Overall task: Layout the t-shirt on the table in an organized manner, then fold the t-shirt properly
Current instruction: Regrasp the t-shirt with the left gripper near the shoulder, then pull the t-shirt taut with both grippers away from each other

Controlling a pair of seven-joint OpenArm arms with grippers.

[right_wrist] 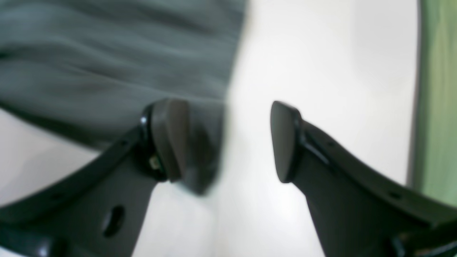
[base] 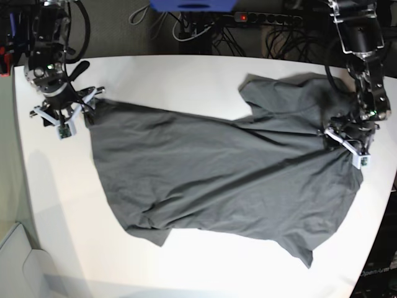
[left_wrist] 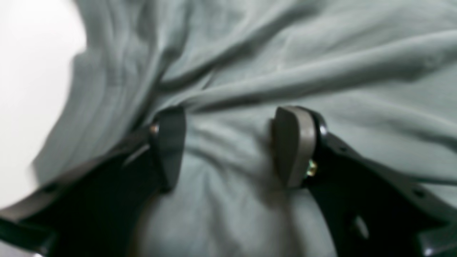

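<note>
- The left gripper is seen spread apart over the t-shirt; its fingers are held above grey cloth, with a wrinkled band of fabric showing between them, not pinched.
- The right gripper is likewise parted. One of its fingers is above the shirt's edge, the other is over bare white desk; nothing is clamped yet.
- From the base view, the right gripper is placed at one end corner of the t-shirt, and the left gripper is hovering near the opposite end, inside the cloth near a sleeve rather than at its border.
- The garment is stretched between the two arms, its long axis running across the desk from one gripper to the other, still creased and skewed, one sleeve rucked up.
- For the right arm, the cloth lies to one side of its gap, so a small shift toward the shirt is judged necessary before closing.
- For the left arm, cloth is already underneath; lowering and closing there would likely gather a fold.
</note>
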